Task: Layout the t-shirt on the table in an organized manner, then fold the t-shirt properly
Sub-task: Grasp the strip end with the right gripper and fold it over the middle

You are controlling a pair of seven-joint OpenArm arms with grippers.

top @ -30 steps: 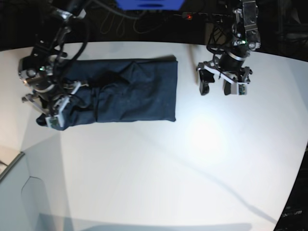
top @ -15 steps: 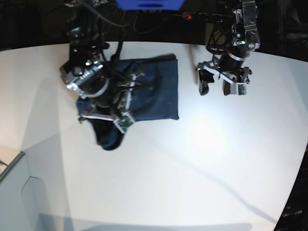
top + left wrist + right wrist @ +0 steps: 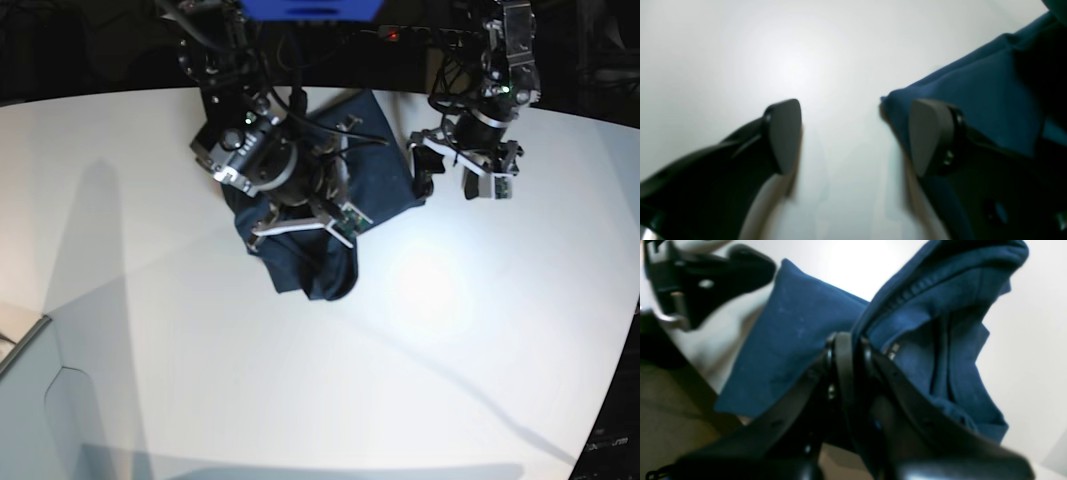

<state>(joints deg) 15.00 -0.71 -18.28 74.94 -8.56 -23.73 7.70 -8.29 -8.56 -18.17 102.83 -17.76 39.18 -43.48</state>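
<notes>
Your right gripper (image 3: 848, 350) is clamped on the shirt (image 3: 330, 200), which hangs bunched under it above the table (image 3: 300, 370). The left gripper (image 3: 853, 133) waits with wide, empty fingers beside the cloth. Lower the held end flat onto the lying half, edges aligned, before you release.

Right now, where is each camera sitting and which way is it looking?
Base: high above, looking down at the big white table, both arms, and the dark navy-blue fabric t-shirt.
Left wrist: on the left arm, aimed down past its open left claw at bare table and the shirt's edge.
Right wrist: on the right arm, looking along its right claw, shut on lifted shirt fabric.
All three views share the shirt and table.
</notes>
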